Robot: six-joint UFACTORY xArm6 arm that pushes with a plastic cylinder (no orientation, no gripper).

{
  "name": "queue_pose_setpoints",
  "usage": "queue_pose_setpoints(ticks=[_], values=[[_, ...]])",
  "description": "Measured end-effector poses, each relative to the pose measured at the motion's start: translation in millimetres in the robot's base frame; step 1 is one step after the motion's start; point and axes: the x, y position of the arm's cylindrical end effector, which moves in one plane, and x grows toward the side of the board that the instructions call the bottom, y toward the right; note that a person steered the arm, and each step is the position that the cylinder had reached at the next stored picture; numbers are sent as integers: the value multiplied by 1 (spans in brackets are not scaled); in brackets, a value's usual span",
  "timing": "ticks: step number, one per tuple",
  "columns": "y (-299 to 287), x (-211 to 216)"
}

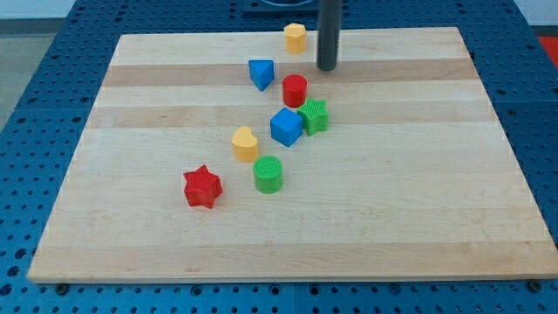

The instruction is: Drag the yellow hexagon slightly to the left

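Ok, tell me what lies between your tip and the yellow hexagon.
Nothing: in the camera view only bare board separates my tip from the yellow hexagon, which sits up and to the view's left of it.

Wooden board (418, 209) carries eight blocks: two yellow, two red, two blue, two green.

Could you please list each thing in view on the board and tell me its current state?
My tip: on the board, right of and below the yellow hexagon, apart from it.
Yellow hexagon: upright, near top edge, untouched.
Blue triangle: alone.
Red cylinder: upright, near the green star.
Green star: against the blue cube.
Blue cube: flat.
Yellow heart: next to the green cylinder.
Green cylinder: upright.
Red star: alone.
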Motion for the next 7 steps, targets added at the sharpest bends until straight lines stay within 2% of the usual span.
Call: queue_pose_setpoints(ticks=[1,2,3,7], values=[[-1,-55],[-29,-75],[-68,-73],[-52,-76]])
